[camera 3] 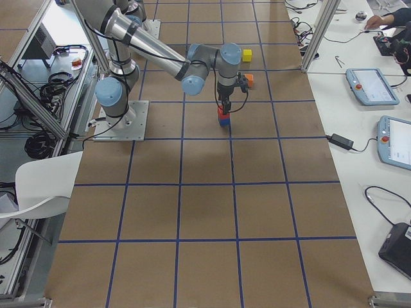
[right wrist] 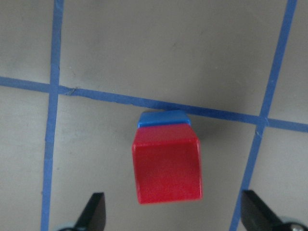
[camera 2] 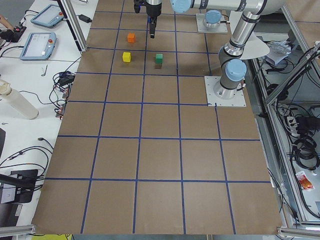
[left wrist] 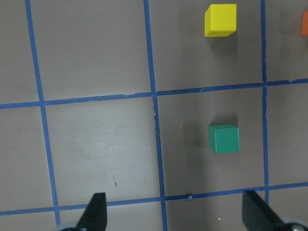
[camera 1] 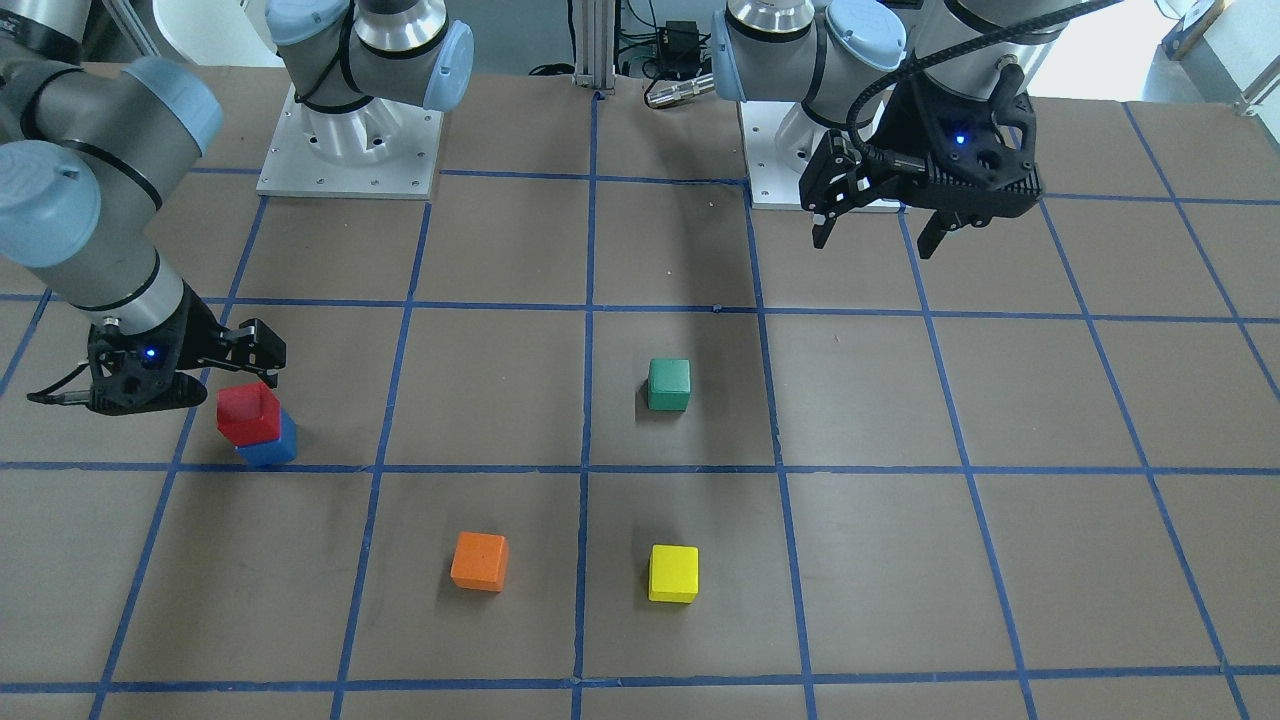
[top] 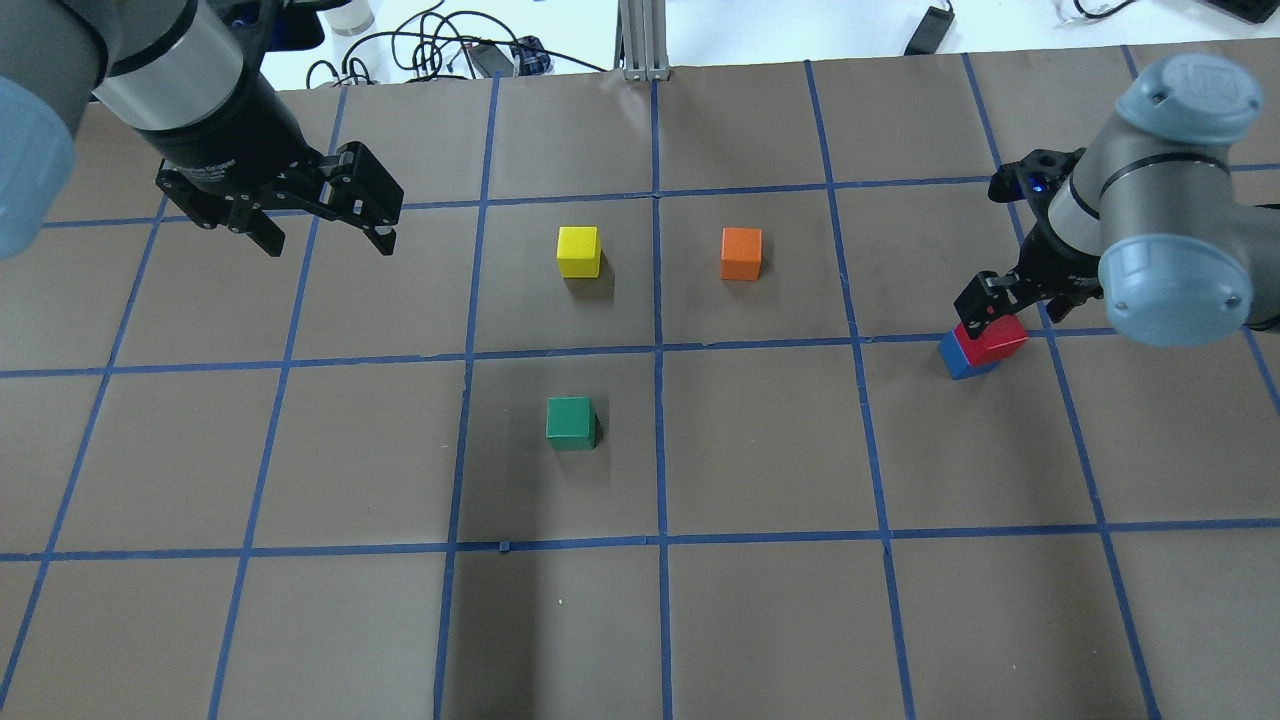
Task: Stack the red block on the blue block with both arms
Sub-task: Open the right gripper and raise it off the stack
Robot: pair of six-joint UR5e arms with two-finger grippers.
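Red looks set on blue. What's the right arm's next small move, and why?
Probably raise the right pincer straight up without closing it. Its jaws stand open, with a gap to the red block on either side. The red block already rests on the blue block, so a sideways exit might clip the stack.

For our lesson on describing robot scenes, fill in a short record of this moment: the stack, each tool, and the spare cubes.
Stack: red block sits on blue block
Right tool: open, over the stack, fingers clear of the red block
Left tool: open, empty, raised far from the stack
Spare cubes: green cube, orange cube, yellow cube, each alone
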